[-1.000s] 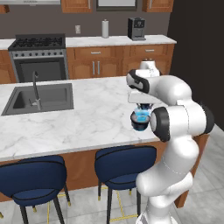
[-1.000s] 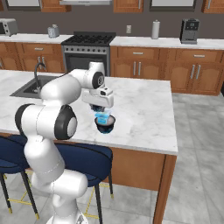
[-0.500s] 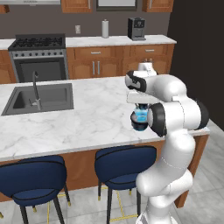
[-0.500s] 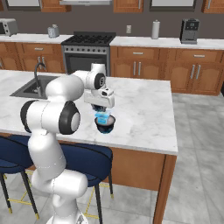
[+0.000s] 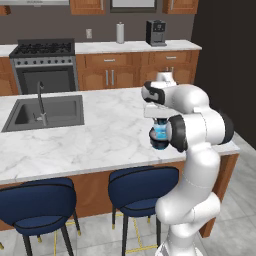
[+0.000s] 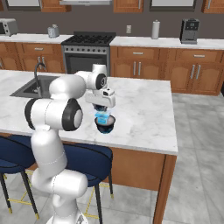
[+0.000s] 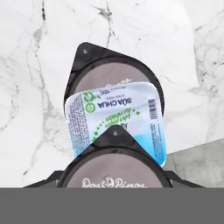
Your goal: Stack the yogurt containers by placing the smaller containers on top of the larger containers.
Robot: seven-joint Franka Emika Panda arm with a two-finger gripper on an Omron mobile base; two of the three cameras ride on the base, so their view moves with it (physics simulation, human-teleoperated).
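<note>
The wide dark tub point(image 7: 87, 65) stands on the marble island near its front edge. On its pale lid sits the small light-blue cup point(image 7: 114, 111), printed lid up. Right above that, close to the camera, is the tiny dark cup point(image 7: 114, 173) with its pale lid; it sits between my fingers and hides them. From the base views my gripper point(image 5: 159, 119) point(image 6: 104, 107) points straight down over the blue cup point(image 5: 160, 132) point(image 6: 103, 117) and the dark tub point(image 5: 158, 143) point(image 6: 105, 126). Its jaws are shut on the tiny dark cup.
A sink point(image 5: 46, 111) with a faucet point(image 5: 41, 100) is set into the island's left part. Blue stools point(image 5: 142, 186) stand under the island's front edge point(image 6: 131, 146). A stove point(image 5: 45, 65) and a coffee machine point(image 5: 156, 32) line the back counter.
The stacked cups stay where they were. The whole arm, the gripper and the tiny dark cup it holds have shifted slightly.
</note>
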